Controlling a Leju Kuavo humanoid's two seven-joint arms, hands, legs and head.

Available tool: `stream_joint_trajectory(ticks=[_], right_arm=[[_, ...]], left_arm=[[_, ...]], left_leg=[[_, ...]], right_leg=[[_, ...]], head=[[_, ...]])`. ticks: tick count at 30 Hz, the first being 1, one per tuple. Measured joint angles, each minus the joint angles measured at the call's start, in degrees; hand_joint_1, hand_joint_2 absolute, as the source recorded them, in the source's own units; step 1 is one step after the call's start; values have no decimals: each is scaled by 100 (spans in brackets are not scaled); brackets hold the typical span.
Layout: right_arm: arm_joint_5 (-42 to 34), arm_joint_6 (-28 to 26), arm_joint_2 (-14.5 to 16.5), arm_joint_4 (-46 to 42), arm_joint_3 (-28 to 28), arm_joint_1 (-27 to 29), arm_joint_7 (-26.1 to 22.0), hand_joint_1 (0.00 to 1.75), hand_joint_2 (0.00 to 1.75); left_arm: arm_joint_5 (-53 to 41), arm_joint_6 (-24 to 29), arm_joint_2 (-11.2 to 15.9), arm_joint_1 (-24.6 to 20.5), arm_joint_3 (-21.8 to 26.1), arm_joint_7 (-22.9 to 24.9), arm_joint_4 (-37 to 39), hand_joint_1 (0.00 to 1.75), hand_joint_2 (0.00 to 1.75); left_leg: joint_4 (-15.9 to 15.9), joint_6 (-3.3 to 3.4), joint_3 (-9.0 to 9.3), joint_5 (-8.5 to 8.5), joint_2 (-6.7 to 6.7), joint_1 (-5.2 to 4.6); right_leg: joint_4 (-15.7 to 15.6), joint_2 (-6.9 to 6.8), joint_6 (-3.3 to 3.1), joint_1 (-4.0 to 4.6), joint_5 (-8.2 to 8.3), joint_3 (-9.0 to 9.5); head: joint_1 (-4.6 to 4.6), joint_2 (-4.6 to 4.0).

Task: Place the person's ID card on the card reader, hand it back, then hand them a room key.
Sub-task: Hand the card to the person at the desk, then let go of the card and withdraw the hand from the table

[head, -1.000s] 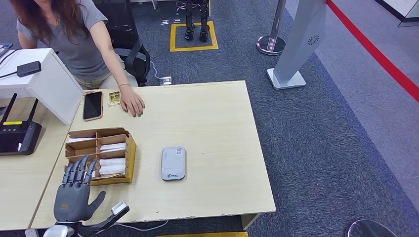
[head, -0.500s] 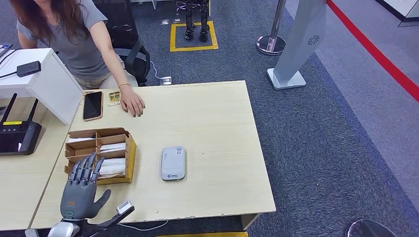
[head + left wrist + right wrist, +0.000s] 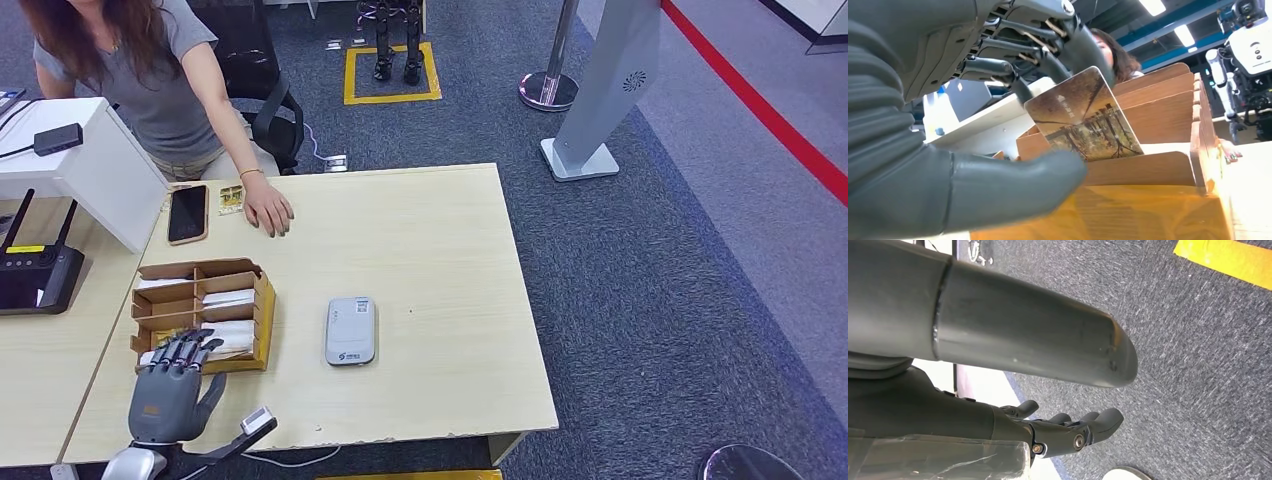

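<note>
At the near compartment of the cardboard box, a thin, stiff, likely slippery room key was pinched edgewise by the left hand fingers.

Even, bright overhead light (ceiling strips glare); the close wrist views look perhaps slightly soft.

Card reader right of card box.

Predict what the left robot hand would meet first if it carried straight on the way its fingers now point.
Probably the picture-printed card in the cardboard organiser: the left robot hand points into the near compartment, fingers already around it, though contact is unclear.
</note>
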Motion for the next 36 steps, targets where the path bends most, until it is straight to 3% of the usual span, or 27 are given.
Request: stream_joint_trajectory(ticks=[27, 36], right_arm=[[-69, -54, 0, 2, 0, 88, -2, 0, 0], [-21, -52, 19, 2, 0, 89, -7, 0, 0]], left_arm=[[-31, -94, -3, -13, -105, 76, -98, 175, 175], [-1554, 192, 2, -71, -236, 714, -871, 175, 175]], left_leg=[[0, 0, 0, 0, 0, 0], [0, 0, 0, 0, 0, 0]], right_leg=[[0, 0, 0, 0, 0, 0], [0, 0, 0, 0, 0, -1]], head=[[1, 0], [1, 0]])
